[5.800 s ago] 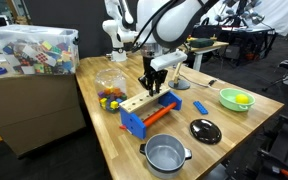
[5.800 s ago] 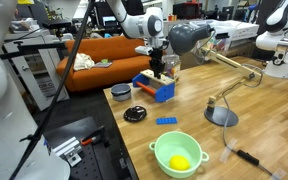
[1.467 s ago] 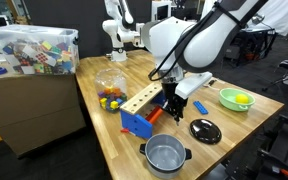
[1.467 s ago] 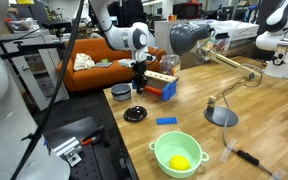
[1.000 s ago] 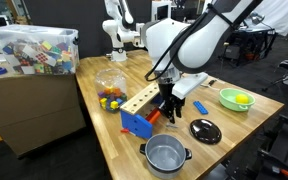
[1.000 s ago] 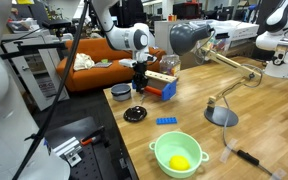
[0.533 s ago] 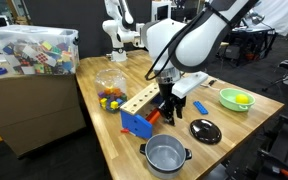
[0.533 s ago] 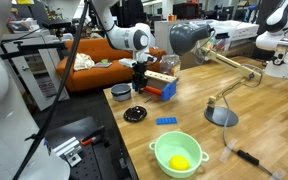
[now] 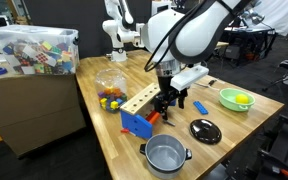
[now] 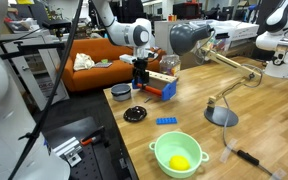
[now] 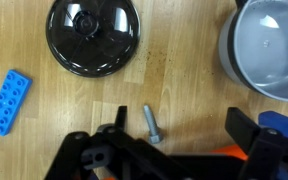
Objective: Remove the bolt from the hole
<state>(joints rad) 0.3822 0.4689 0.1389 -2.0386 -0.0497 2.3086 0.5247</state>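
One small grey metal bolt [image 11: 152, 123] is seen lying on the wooden counter [image 11: 184, 65] at lower centre of the wrist view, between the spread, empty jaws of the gripper [image 11: 176, 128]; one black round lid [image 11: 92, 37] is counted at upper left.

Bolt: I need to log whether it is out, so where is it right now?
In the wrist view the bolt lies on the wooden table beneath the open hand, close to the black lid.

Wrist view. Bolt [image 11: 152, 123] lying on table [image 11: 184, 85]; lid [image 11: 91, 38] toward upper left of it; pot [image 11: 269, 50] at upper right, apart from lid; toy brick [image 11: 6, 101] at left edge, near lid, not touching
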